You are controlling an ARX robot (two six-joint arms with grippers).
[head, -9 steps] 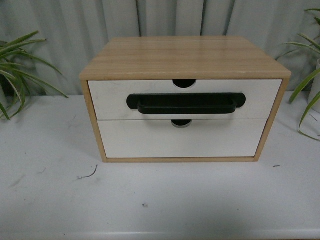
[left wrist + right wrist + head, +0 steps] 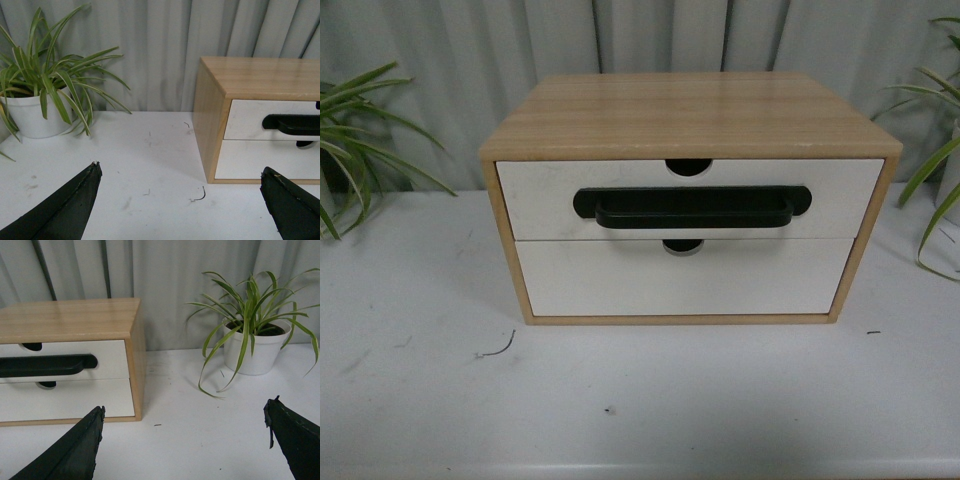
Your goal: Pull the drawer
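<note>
Front view: a wooden cabinet point(image 2: 690, 115) on the white bench point(image 2: 640, 420), with the drawer point(image 2: 540, 195) in its upper slot. Closed, as far as can be told, the white front about level with the cabinet frame. A long black bar handle point(image 2: 692, 208) across the middle of that front, a half-round notch point(image 2: 689, 166) in the top edge above it. Directly under, a plain white lower front point(image 2: 685, 285) without handle.

Left wrist view: left gripper point(image 2: 180, 169) wide open, the dark fingers point(image 2: 65, 210) far apart, only bare bench between them. Drawer ahead of this gripper and off to its right, well apart, no contact with the handle. A small dark curl of thread point(image 2: 200, 194) on the bench between gripper and cabinet. A potted plant point(image 2: 50, 85) in a white pot point(image 2: 27, 117) ahead and to the gripper's left, before the grey curtain point(image 2: 160, 50).

Right wrist view: right gripper point(image 2: 186, 406) also spread wide, gripping nothing. Drawer ahead and to its left, well apart, handle not touched. A second plant point(image 2: 250, 305) ahead and to its right.
</note>
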